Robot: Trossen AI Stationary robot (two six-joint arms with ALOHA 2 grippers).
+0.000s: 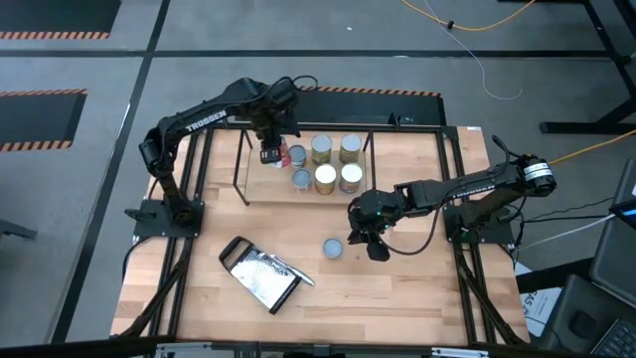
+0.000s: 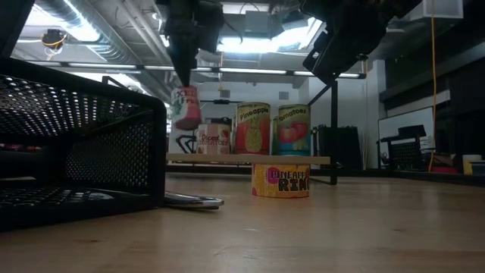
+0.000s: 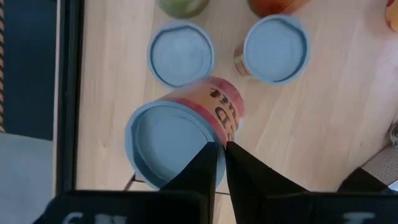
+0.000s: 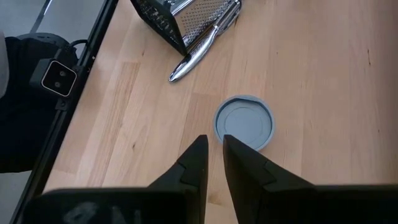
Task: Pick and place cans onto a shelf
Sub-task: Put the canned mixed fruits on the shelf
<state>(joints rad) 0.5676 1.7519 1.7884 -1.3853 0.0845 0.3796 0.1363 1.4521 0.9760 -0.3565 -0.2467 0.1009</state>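
My left gripper (image 1: 270,149) is shut on a blue-topped can with a red label (image 3: 180,134). It holds the can above the left end of the shelf (image 1: 260,179), a wooden board in a black rod rack. Several cans stand on the board (image 1: 325,179); two blue tops (image 3: 277,48) show beyond the held can. One flat can (image 1: 333,248) stands alone on the table. My right gripper (image 4: 214,144) is part open and empty, above the table just right of that can (image 4: 244,122). My left gripper pinches the can's top rim (image 3: 208,142) between its two fingers, on the side with the red label. The fingers come from above, pointing down. The can (image 2: 186,108) hangs tilted below them, clear of the shelf board.
A metal grater with a black handle (image 1: 260,273) lies on the table's near left part; it fills the left of the low view (image 2: 83,159). A black frame (image 1: 189,189) edges the table. Bare wood lies at the near right.
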